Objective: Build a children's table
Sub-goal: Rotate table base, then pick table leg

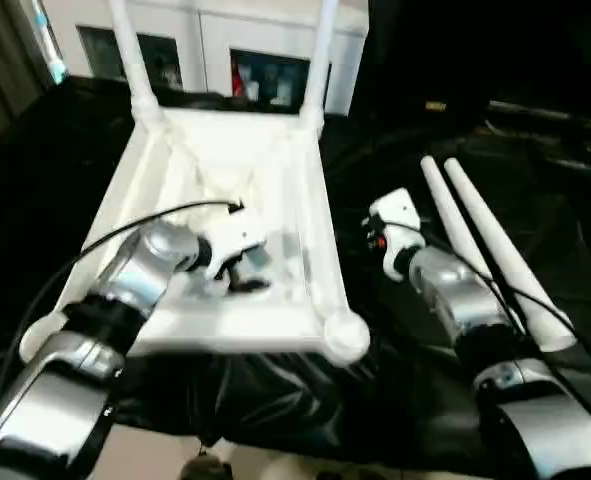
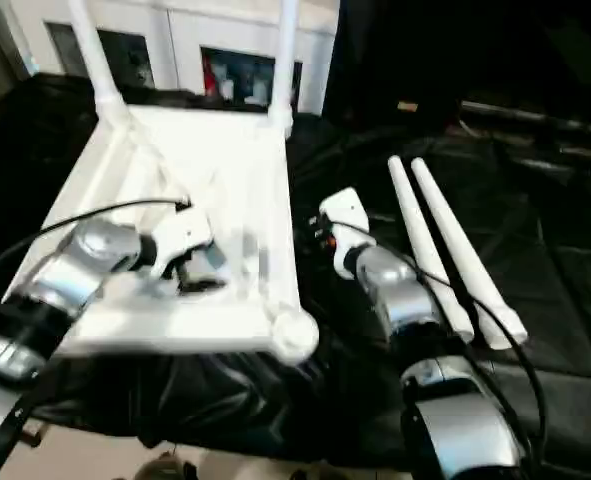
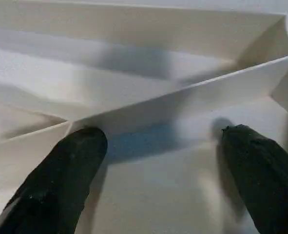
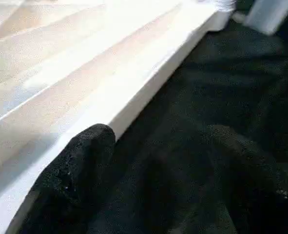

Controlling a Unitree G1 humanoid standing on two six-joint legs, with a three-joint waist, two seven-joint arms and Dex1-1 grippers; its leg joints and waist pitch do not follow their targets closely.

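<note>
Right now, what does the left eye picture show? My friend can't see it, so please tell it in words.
A white children's table top lies upside down on a black-draped work table, with two legs already standing up at its far corners. The robot's left gripper hangs open over the ribbed underside, and its right gripper is beside the top's edge. Two loose legs lie on the right.

Black-draped table (image 1: 535,200) carries tabletop (image 1: 275,150), two legs (image 1: 485,245).
</note>
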